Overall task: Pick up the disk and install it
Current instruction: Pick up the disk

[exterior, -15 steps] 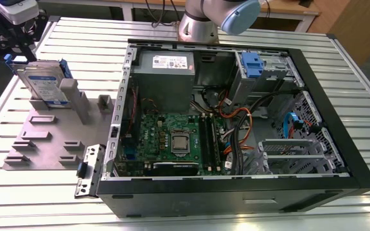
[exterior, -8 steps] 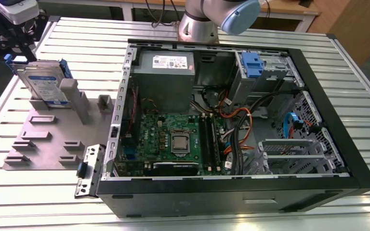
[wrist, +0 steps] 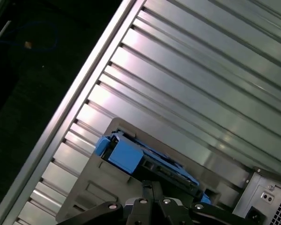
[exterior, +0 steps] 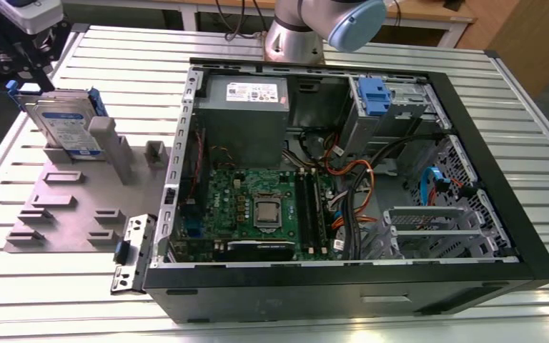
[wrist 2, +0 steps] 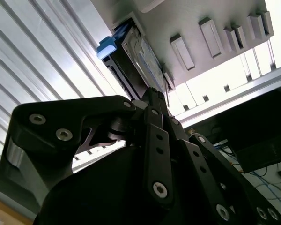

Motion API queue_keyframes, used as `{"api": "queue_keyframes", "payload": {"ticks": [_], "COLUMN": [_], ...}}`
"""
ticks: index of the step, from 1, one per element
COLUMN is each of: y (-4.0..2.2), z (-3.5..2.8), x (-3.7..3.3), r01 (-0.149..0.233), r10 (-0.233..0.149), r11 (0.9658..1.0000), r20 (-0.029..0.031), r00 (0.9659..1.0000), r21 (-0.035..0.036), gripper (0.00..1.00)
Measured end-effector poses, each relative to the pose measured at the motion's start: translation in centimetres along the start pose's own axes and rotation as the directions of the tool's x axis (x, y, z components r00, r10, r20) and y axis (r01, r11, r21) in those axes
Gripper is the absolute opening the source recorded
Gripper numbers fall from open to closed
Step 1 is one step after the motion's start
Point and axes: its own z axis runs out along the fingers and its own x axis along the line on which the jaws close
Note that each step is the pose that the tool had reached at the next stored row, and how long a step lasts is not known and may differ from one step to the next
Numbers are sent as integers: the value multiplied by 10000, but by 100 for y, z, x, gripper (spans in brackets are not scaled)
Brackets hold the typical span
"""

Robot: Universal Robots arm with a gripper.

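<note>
Checking in from the remote desk: the gripper (exterior: 28,75) is over at the exterior view's left, right on top of the disk (exterior: 65,125), which is parked on end in a slot of the grey fixture plate (exterior: 65,207), leaning a bit with its label facing the camera. The open PC case (exterior: 351,293) is well apart from it, off toward the exterior view's right. What matters here is the lineup. In the second wrist view the disk (wrist 2: 140,56) runs straight away from the gripper (wrist 2: 152,96), edge on, so its long axis looks pretty much in line with the tool, and the upper end with the blue carrier is the end nearest to it. The first wrist view agrees, with the blue carrier end of the disk (wrist: 126,154) just beyond the gripper (wrist: 152,187). Honestly I can't tell if it's clamped on that end or just sitting at it - the black linkages hide the contact - and the disk looks seated in the slot
</note>
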Motion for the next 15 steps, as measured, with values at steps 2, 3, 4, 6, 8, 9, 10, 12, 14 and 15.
{"api": "queue_keyframes", "payload": {"ticks": [2, 3, 4, 6, 8, 9, 10, 12, 14, 15], "y": [0, 0, 0, 0, 0, -1, -1, -1, -1, -1], "z": [3, 5, 6, 10, 13, 14, 15, 17, 19, 19], "x": [0, 0, 0, 0, 1, 1, 1, 1, 1, 1], "r01": [364, 543, 724, 1081, 1433, 1616, 1778, 2086, 2380, 2520], "r10": [-364, -543, -724, -1081, -1434, -1617, -1778, -2087, -2380, -2521], "r11": [9993, 9985, 9974, 9941, 9897, 9868, 9841, 9780, 9712, 9677], "r20": [-16, -25, -33, -47, -63, -70, -76, -87, -95, -98], "r00": [9993, 9985, 9974, 9941, 9896, 9868, 9840, 9779, 9712, 9676], "r21": [-9, -14, -19, -29, -40, -46, -52, -65, -79, -87], "gripper": [11, 11, 11, 11, 11, 11, 11, 11, 11, 11]}}
